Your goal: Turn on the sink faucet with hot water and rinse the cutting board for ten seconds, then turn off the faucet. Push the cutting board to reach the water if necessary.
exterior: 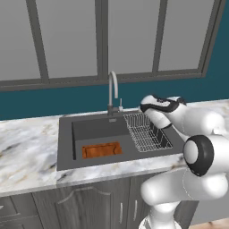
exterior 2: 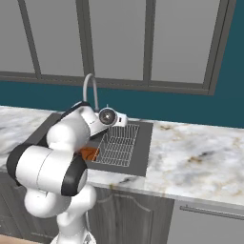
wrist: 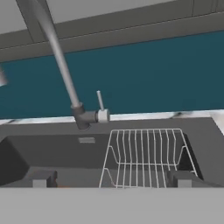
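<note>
One sink (exterior: 67, 129), one faucet (exterior: 112, 91), one cutting board (exterior: 101, 150), one wire dish rack (exterior: 146, 132). The board is flat, orange-brown with a paler rim, lying on the basin floor at the front, left of the rack. The gripper (wrist: 111, 181) hangs above the rack with its fingers (wrist: 40, 180) spread wide apart, holding nothing, facing the faucet's small upright lever (wrist: 100, 101)

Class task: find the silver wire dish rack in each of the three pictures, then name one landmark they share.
Left base view: dish rack, right part of the sink.
Right base view: centre, beside the arm.
Hand view: lower centre.
Shared landmark: sink faucet.
</note>
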